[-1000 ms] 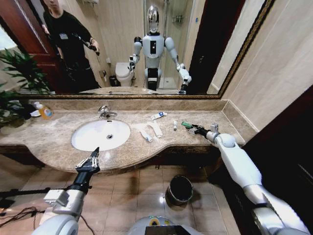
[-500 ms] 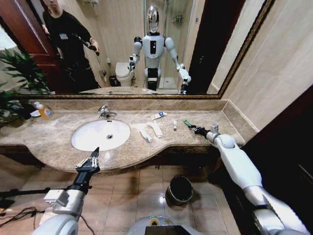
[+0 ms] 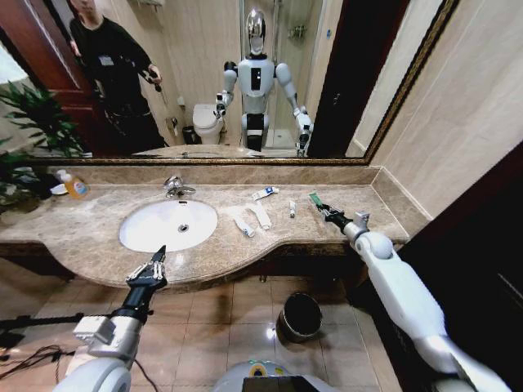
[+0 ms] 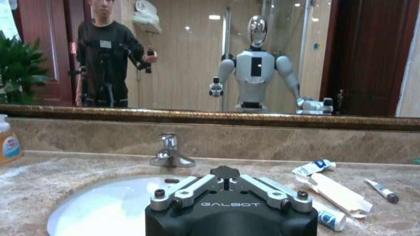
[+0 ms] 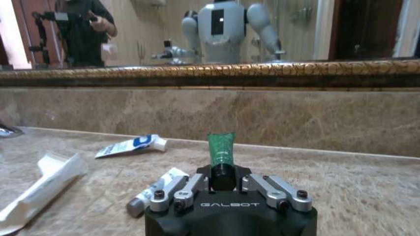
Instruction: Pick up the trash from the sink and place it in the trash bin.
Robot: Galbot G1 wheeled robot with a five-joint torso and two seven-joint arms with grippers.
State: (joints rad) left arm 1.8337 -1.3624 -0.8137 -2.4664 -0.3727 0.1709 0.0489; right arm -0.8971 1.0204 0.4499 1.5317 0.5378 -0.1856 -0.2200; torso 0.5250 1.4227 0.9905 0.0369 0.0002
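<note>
One small green tube (image 3: pixel 314 198) has been lifted off the counter (image 3: pixel 98 237) at right of centre, clamped in the right gripper (image 3: pixel 324 210) (left gripper (image 3: pixel 155 263) parked, fingers closed, lower left), leaving transfer to the trash bin (image 3: pixel 301 315).

"GALBOT" is printed in pale letters on the dark body of the left gripper (image 4: pixel 226 178) and of the right gripper (image 5: pixel 222 184), behind the fingers.

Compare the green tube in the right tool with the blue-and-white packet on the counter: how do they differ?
The green tube is held in the right tool, lifted off the counter; the blue-and-white packet lies flat on it. The tube is dark green, the packet white with blue print. Both are small toiletry items.
</note>
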